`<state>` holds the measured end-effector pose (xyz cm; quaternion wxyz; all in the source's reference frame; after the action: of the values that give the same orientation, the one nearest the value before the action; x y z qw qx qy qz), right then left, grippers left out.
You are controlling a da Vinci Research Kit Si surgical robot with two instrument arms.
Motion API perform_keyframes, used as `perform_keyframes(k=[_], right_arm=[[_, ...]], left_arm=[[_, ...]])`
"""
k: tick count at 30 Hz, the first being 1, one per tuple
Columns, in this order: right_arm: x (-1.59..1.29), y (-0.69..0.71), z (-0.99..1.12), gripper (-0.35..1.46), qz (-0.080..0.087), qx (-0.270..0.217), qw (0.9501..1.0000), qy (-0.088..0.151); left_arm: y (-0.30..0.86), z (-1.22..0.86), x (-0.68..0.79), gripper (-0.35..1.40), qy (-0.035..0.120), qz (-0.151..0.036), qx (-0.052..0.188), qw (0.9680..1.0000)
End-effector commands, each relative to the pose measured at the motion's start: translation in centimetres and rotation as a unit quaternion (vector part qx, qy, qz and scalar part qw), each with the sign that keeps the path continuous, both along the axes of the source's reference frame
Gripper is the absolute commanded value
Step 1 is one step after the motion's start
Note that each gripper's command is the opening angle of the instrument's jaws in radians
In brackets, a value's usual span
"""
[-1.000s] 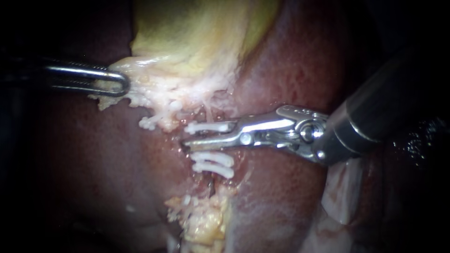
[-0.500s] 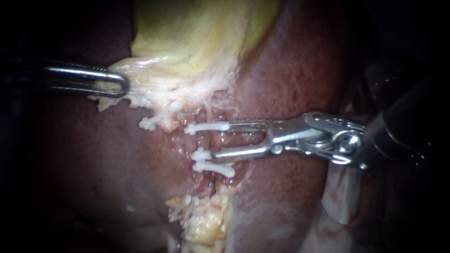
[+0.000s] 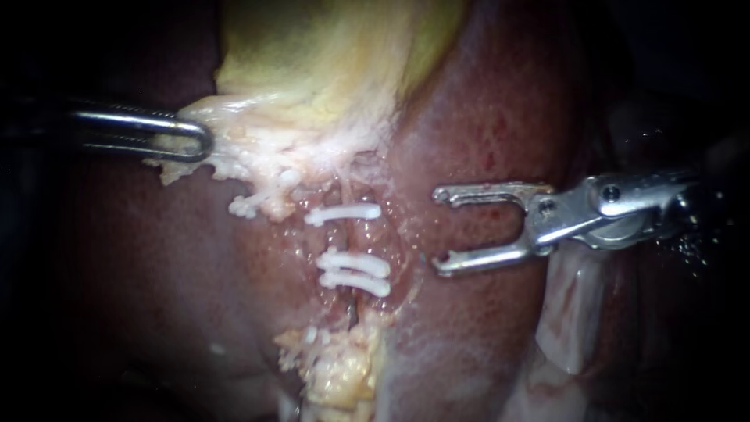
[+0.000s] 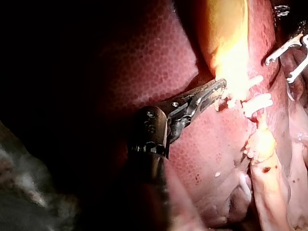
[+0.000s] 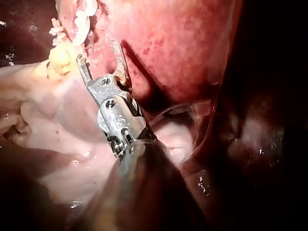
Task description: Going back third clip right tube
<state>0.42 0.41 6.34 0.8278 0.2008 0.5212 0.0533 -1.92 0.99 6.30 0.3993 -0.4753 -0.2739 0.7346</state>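
Endoscope: the right instrument (image 3: 439, 231) comes in from 3 o'clock. Its end effector is spread wide and empty over the liver (image 3: 484, 328), just at 3 o'clock of three white clips (image 3: 344, 212) on the tube (image 3: 349, 237). The left instrument (image 3: 205, 141), from 9 o'clock, has its end effector clamped on pale tissue (image 3: 250, 148) at the gallbladder (image 3: 328, 62) edge.

Left wrist: the left instrument (image 4: 220, 89) pinches pale tissue (image 4: 236, 94), with the clips (image 4: 257, 103) just ahead.

Right wrist: the right instrument (image 5: 96, 49) has its jaws apart, gripping nothing.
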Motion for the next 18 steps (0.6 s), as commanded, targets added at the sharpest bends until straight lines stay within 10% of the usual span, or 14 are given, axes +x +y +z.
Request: perform_keyframes(k=[1,18], right_arm=[[-0.02,0.02,-0.05,0.50,-0.007,-0.004,1.0000,-0.005],[-0.11,0.06,-0.17,0.50,-0.014,-0.011,0.9998,-0.004]], left_arm=[[0.00,0.01,0.00,-0.35,0.000,0.000,0.000,1.0000],[-0.11,0.39,-0.29,-0.35,0.003,0.001,-0.007,1.0000]])
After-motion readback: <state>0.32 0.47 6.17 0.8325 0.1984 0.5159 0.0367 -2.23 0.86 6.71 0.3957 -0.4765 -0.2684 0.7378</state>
